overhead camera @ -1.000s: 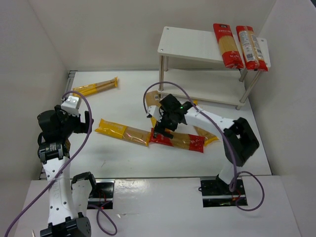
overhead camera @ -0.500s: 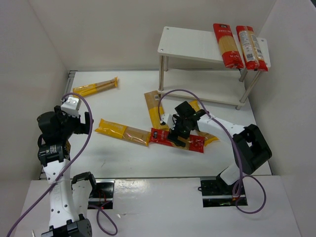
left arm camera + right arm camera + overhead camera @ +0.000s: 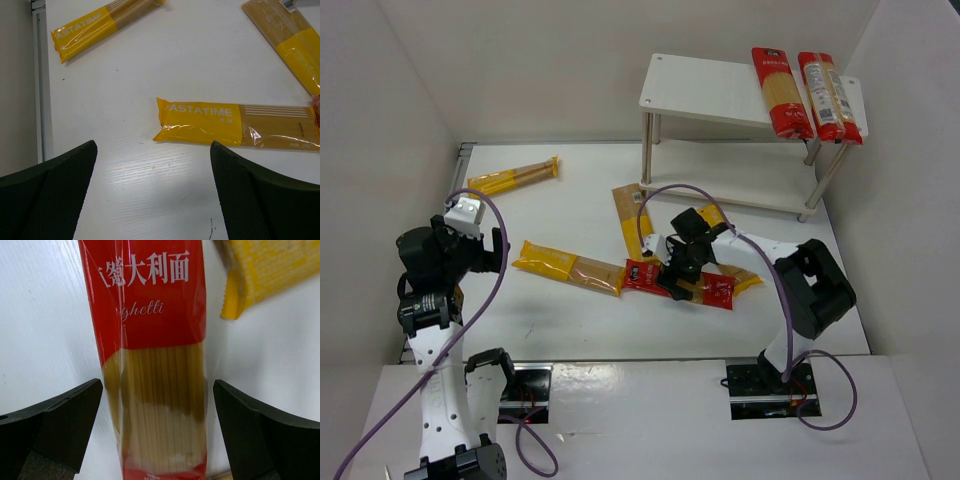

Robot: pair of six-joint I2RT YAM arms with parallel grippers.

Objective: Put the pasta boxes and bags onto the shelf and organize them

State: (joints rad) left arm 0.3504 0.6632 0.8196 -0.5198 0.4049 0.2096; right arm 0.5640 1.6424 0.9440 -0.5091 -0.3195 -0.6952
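A red spaghetti pack (image 3: 715, 291) (image 3: 155, 355) lies flat on the table in front of the shelf (image 3: 700, 90). My right gripper (image 3: 678, 272) (image 3: 157, 430) hangs just above it, open, with a finger on either side of the clear window and neither touching it. Two more red packs (image 3: 781, 92) (image 3: 828, 96) lie side by side on the shelf's top board at its right end. My left gripper (image 3: 470, 245) (image 3: 152, 200) is open over bare table at the left, short of a yellow pack (image 3: 568, 267) (image 3: 235, 125).
Another yellow pack (image 3: 513, 178) (image 3: 105, 25) lies at the far left near the back wall. A third (image 3: 630, 220) (image 3: 290, 35) lies angled by the shelf's front left leg. A fourth (image 3: 745, 278) (image 3: 265, 270) pokes out beside my right arm. White walls close in both sides.
My right gripper has moved right along the red pack, from its left end to over its window, still open. The left arm has not moved.
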